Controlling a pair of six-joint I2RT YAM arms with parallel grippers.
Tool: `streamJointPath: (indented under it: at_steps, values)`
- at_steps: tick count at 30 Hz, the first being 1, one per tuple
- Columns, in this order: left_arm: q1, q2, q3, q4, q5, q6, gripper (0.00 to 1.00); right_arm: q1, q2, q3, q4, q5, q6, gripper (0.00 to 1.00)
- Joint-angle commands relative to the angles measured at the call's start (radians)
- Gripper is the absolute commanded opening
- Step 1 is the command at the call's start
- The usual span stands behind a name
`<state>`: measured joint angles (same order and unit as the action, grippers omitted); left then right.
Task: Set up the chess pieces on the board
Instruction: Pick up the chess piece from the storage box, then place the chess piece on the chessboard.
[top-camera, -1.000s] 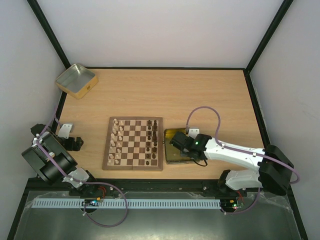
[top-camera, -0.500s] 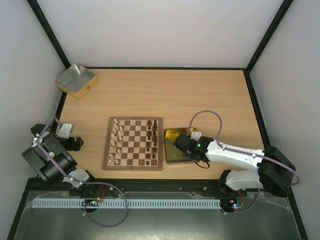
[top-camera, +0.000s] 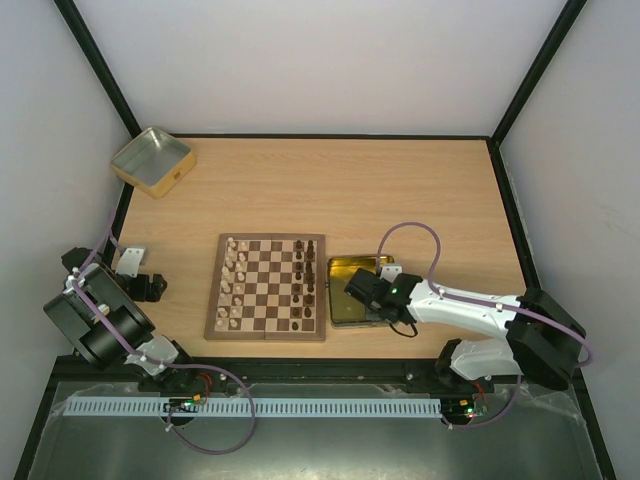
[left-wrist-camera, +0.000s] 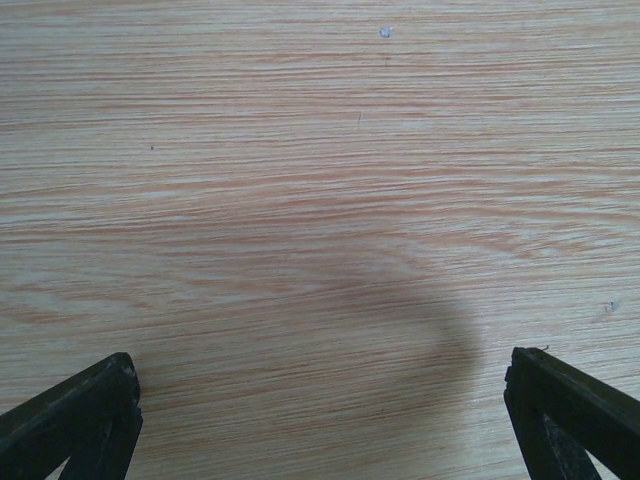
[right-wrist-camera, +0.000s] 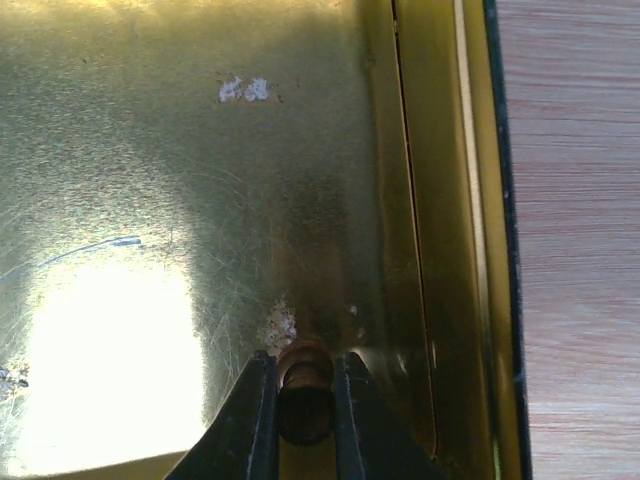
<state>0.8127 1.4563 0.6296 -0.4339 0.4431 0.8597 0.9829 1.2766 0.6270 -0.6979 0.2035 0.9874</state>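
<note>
The chessboard (top-camera: 266, 287) lies in the middle of the table, with pale pieces (top-camera: 232, 283) along its left side and dark pieces (top-camera: 304, 283) along its right. My right gripper (top-camera: 357, 287) is in the yellow-gold tin (top-camera: 345, 267) just right of the board. In the right wrist view it (right-wrist-camera: 303, 375) is shut on a dark brown chess piece (right-wrist-camera: 305, 385), still down on the tin's shiny floor (right-wrist-camera: 150, 180). My left gripper (left-wrist-camera: 320, 400) is open over bare table; in the top view the left arm (top-camera: 95, 315) is folded at the left edge.
A second gold square tin (top-camera: 152, 161) stands at the far left corner. The gold tin's right wall (right-wrist-camera: 440, 200) runs close beside my right fingers, with wooden table (right-wrist-camera: 570, 250) beyond it. Black frame posts edge the table.
My right gripper has drawn back slightly toward the near side of the gold tin. The left arm has not moved.
</note>
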Motion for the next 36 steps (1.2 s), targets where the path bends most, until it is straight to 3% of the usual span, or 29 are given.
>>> streamJointPath:
  at_steps: [1,11,17,27,36]
  values:
    - [-0.004,0.062,-0.053,-0.116,-0.066,-0.033,0.99,-0.004,-0.001,0.048,-0.039,0.063,-0.004,0.06]
    - [-0.005,0.060,-0.052,-0.115,-0.067,-0.037,0.99,-0.003,0.008,0.154,-0.074,0.111,-0.028,0.04]
    - [-0.005,0.058,-0.052,-0.120,-0.069,-0.034,0.99,0.009,-0.006,0.198,-0.048,0.023,-0.043,0.02]
    - [-0.009,0.064,-0.047,-0.123,-0.072,-0.034,0.99,0.281,0.111,0.364,-0.053,0.000,0.063,0.03]
    - [-0.015,0.062,-0.050,-0.121,-0.077,-0.039,0.99,0.371,0.266,0.399,0.081,-0.068,0.064,0.03]
